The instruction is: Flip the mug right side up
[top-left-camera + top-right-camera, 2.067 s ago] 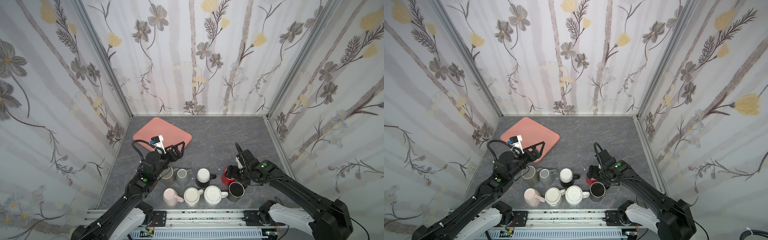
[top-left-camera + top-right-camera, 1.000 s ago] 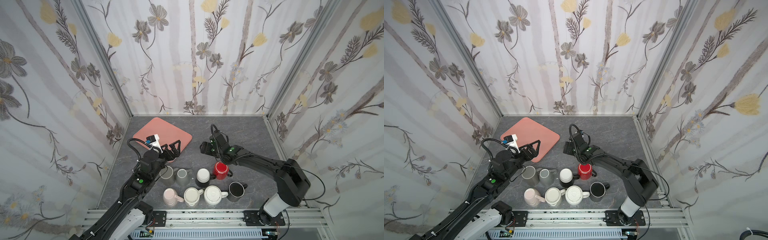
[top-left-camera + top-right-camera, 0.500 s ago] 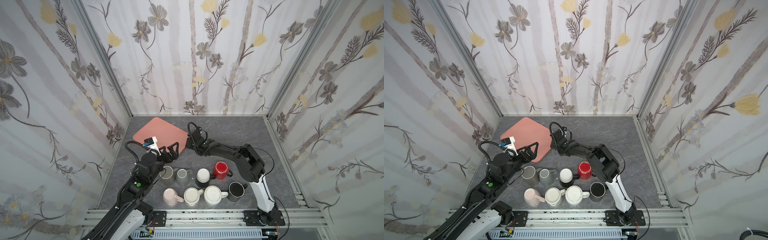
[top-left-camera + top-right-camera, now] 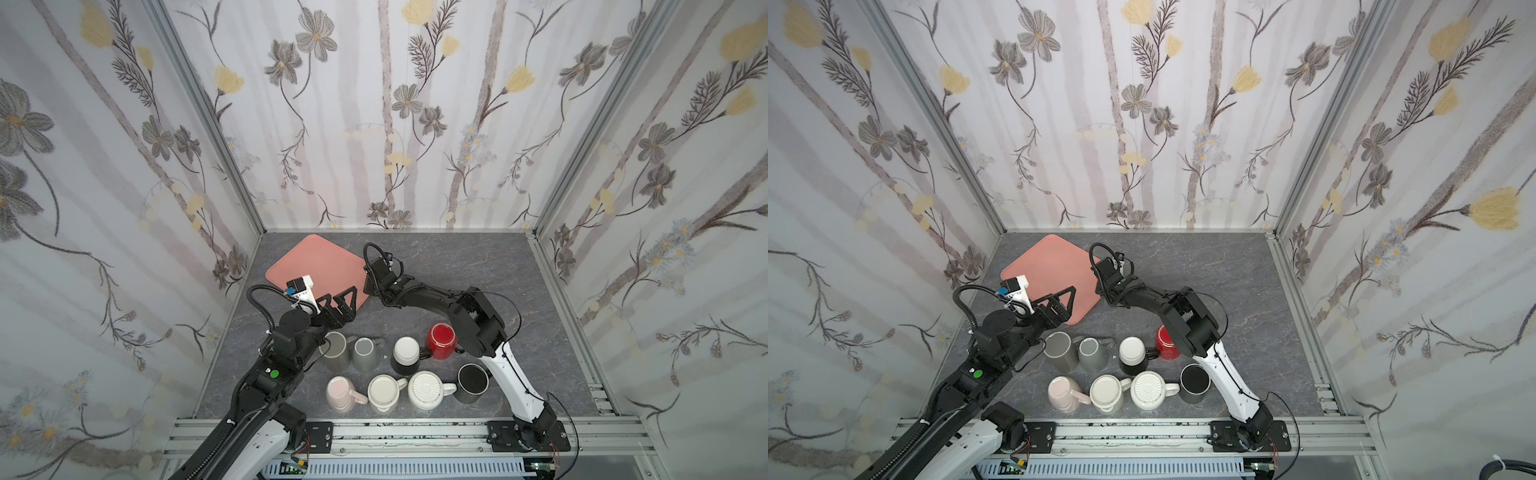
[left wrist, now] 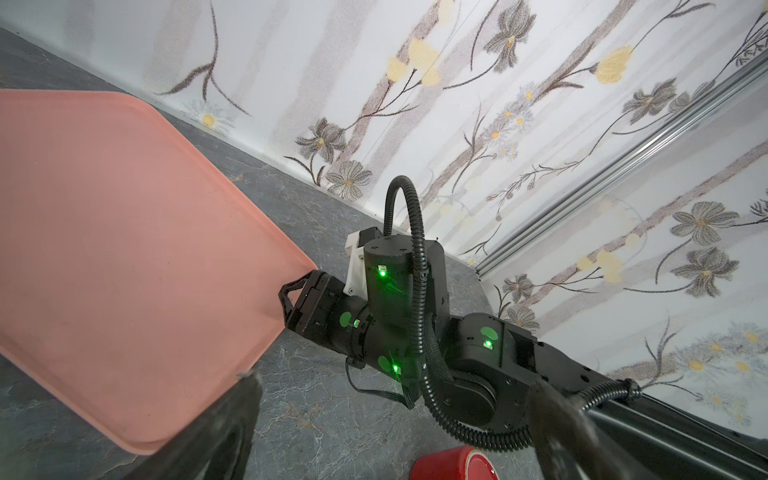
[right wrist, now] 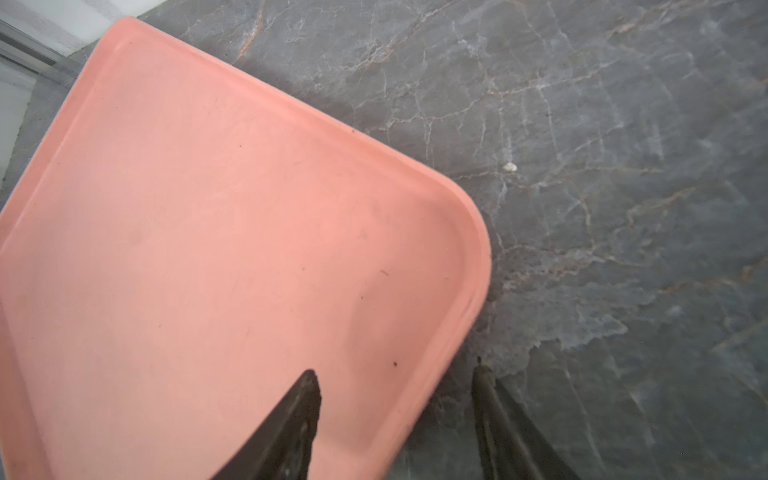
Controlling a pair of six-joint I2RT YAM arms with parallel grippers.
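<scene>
Mug (image 4: 442, 343), the red one, stands on end, well apart from the pink tray (image 4: 316, 262); I can't tell which end is up. My right gripper (image 6: 395, 370) hangs over that tray's corner, fingers spread, empty. Left gripper (image 4: 341, 296) gapes wide over the tray's near edge.

black arms (image 4: 432, 296), skeletal left tool (image 4: 340, 293) (green lights (image 5: 381, 272)), white links (image 4: 509, 376), ribbed cables (image 5: 417, 257).
</scene>
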